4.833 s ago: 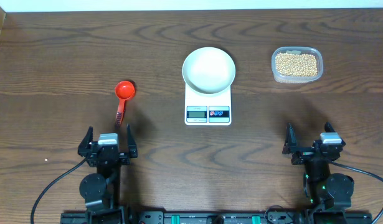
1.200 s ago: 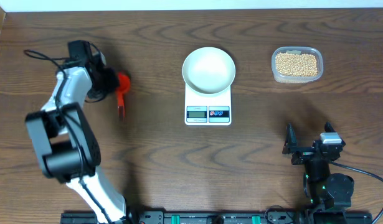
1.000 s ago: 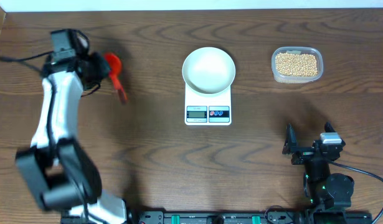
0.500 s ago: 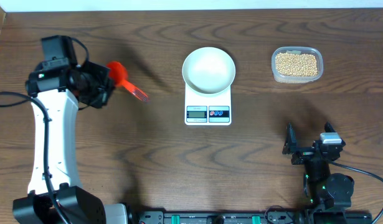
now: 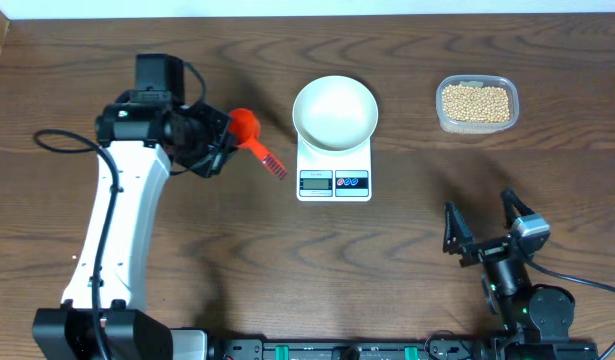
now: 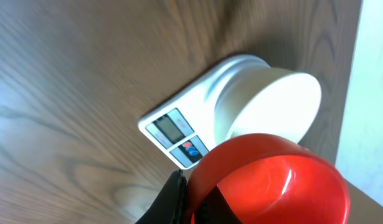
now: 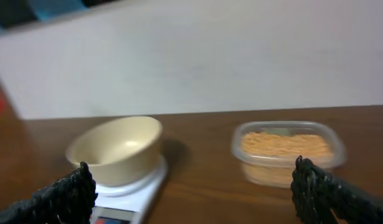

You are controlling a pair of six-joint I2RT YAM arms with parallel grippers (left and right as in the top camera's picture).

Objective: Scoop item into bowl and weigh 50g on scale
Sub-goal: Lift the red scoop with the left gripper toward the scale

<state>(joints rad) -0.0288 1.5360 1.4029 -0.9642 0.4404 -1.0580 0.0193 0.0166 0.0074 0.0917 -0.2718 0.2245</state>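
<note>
risk: glossy red plastic scoop, clamped in left gripper, could clip the smooth round white bowl on the flat scale when crossing | beans: small, round, roll-prone, in clear tub far right | right gripper: spread wide, empty, over wood-grain tabletop

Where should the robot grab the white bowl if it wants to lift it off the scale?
Probably its right rim, from above, one finger inside and one outside. The white bowl sits upright and empty on the scale, with a thin open edge. The right gripper is open and free on that side; the left gripper holds the red scoop.
</note>
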